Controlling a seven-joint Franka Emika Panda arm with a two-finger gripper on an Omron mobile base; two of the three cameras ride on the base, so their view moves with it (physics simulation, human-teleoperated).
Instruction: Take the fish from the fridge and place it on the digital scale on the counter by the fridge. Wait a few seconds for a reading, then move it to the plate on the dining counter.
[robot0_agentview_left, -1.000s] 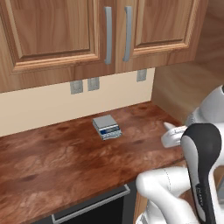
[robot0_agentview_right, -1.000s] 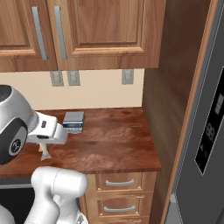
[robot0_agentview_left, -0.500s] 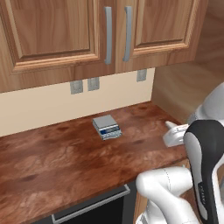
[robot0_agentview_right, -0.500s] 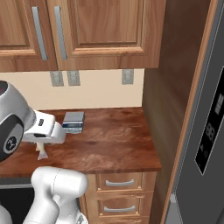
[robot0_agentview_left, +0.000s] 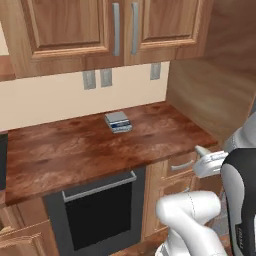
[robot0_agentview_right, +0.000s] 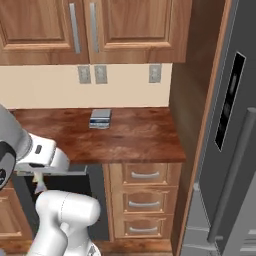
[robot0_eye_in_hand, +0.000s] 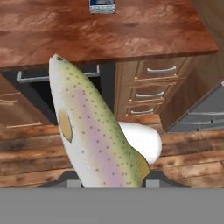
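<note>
My gripper (robot0_eye_in_hand: 111, 180) is shut on the fish (robot0_eye_in_hand: 92, 127), a pale spotted body with a pink stripe that rises from the jaws up the hand view. From the right base view the fish (robot0_agentview_right: 39, 183) hangs under my hand, in front of the counter (robot0_agentview_right: 135, 137) and above its level. The digital scale (robot0_agentview_left: 118, 121) sits near the back of the counter (robot0_agentview_left: 75, 150), well ahead of the fish, its top bare; it appears again as the scale (robot0_agentview_right: 100, 118) and the scale (robot0_eye_in_hand: 102, 5). The grey fridge (robot0_agentview_right: 235, 125) stands at the right.
A dark oven (robot0_agentview_left: 100, 205) and wooden drawers (robot0_agentview_right: 145, 200) lie under the counter. Upper cabinets (robot0_agentview_left: 120, 25) hang above it. A tall wood panel (robot0_agentview_right: 192, 100) separates the counter from the fridge. Wood floor (robot0_eye_in_hand: 35, 153) lies below my hand.
The whole picture has shifted: the base has backed away from the counter, so the oven and drawers now show. My gripper stays shut on the fish.
</note>
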